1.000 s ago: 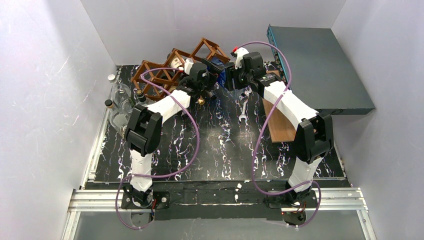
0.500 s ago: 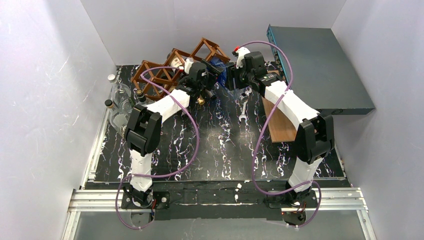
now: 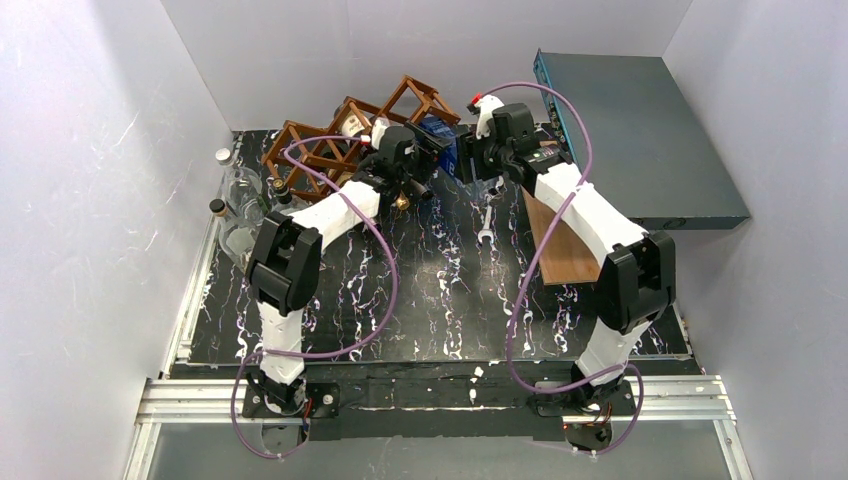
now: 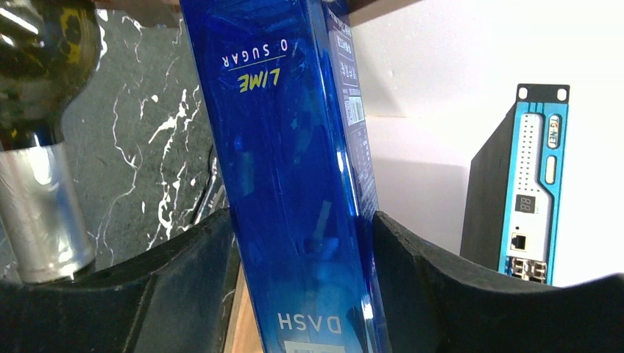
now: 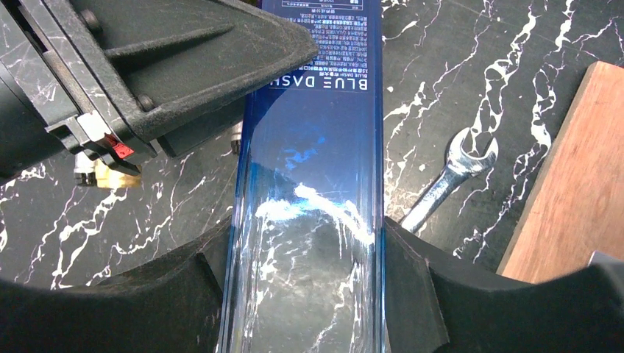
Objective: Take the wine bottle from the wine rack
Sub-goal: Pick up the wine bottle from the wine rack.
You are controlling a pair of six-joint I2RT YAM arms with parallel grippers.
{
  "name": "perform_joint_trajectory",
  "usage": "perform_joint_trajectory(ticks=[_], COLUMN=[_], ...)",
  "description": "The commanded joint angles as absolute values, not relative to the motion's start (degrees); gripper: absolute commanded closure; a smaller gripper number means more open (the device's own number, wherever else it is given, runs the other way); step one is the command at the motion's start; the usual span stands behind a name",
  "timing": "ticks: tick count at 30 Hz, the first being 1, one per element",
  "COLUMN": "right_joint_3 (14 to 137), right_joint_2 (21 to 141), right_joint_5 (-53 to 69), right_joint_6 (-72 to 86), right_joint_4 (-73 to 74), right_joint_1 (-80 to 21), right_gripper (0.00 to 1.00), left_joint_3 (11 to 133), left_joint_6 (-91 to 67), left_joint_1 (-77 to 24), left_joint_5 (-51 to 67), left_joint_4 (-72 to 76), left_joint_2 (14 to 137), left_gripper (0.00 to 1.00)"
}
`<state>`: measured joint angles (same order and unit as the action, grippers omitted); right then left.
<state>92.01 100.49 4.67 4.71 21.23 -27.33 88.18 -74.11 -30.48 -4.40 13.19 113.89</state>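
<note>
The left gripper (image 4: pixel 303 229) and right gripper (image 5: pixel 305 243) both pinch the blue bottle (image 3: pixel 438 132), half-closed around it just beside the wine rack (image 3: pixel 305 145); it looks freed, and only setting it down seems left.

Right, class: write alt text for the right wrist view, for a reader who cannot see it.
A square blue bottle is clamped between the right gripper's black fingers, with the left gripper gripping it further along. A wrench lies right of it on the black marbled table, beside a wooden board.
</note>
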Motion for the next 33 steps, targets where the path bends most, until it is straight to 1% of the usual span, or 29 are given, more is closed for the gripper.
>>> perform_joint_trajectory(ticks=[1,11,19,23,29,33], right_joint_3=[93.4,88.4,83.3,80.4,75.5,72.8], right_joint_2=[90.6,85.8,81.5,79.3,75.5,73.8], right_joint_5=[16.0,15.3,14.2,13.1,11.8,10.5], right_joint_6=[4.3,2.5,0.2,-0.6,-2.9,-3.9], right_joint_4=[12.1,13.1,14.3,14.8,15.2,15.3], right_joint_1=[-29.4,-29.4,-29.4,-29.4,-29.4,-29.4], right_gripper=[0.99,0.99,0.99,0.99,0.99,0.99], left_joint_3=[88.0,84.6,82.0,79.6,76.1,74.0], left_joint_6=[-74.6,-76.2,-77.5,-78.1,-78.8,-79.7], left_joint_1=[-33.0,-35.4,-37.3,-38.4,-40.2,-41.0], left_joint_5=[-3.2,-4.8,-5.2,-5.5,-6.5,-6.7], left_joint_4=[19.3,19.6,19.8,19.8,19.8,19.9], left_joint_2=[108.1,106.2,105.1,104.1,102.5,102.3], left_gripper=[0.43,0.41,0.37,0.34,0.26,0.22])
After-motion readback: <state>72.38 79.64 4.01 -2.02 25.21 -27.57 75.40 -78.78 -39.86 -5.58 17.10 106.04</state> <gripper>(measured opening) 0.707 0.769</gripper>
